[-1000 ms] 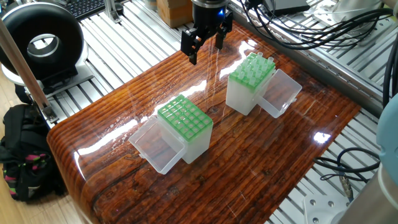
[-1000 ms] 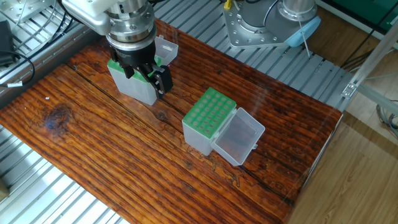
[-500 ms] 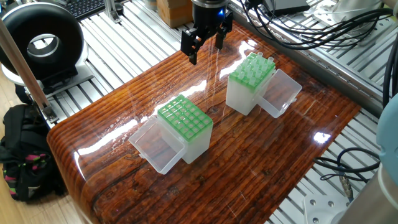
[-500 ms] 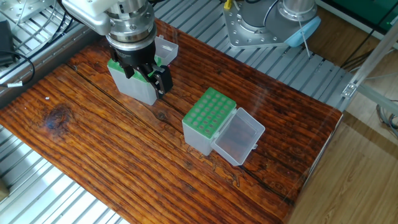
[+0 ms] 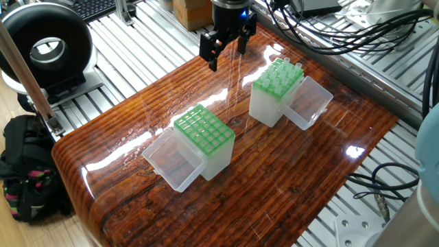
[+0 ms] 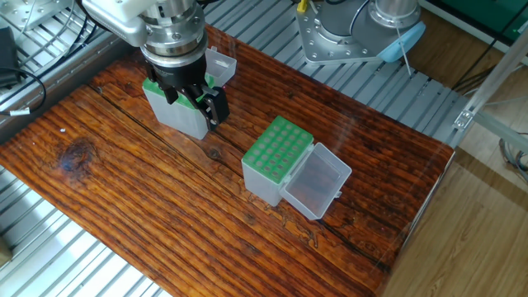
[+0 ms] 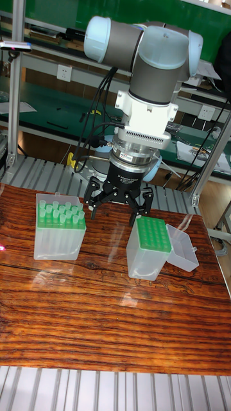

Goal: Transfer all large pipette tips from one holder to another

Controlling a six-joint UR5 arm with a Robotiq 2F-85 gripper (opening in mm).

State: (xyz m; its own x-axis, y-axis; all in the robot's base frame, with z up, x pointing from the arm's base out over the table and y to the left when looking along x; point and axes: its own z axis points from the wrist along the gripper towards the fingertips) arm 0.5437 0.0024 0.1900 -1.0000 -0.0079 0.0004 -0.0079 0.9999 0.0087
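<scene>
Nothing's moved in the last second: my claw [image 5: 226,45] hangs open and empty above the bench [image 5: 295,171], tips [image 5: 280,72] all sit in one rack [image 5: 264,106], other rack [image 5: 204,130] looks bare, so the transfer's not started.

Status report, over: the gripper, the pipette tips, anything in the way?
Gripper open, holds nothing, hovers high. Large pipette tips stand in one rack; other rack looks empty. Nothing seen in the way.
</scene>
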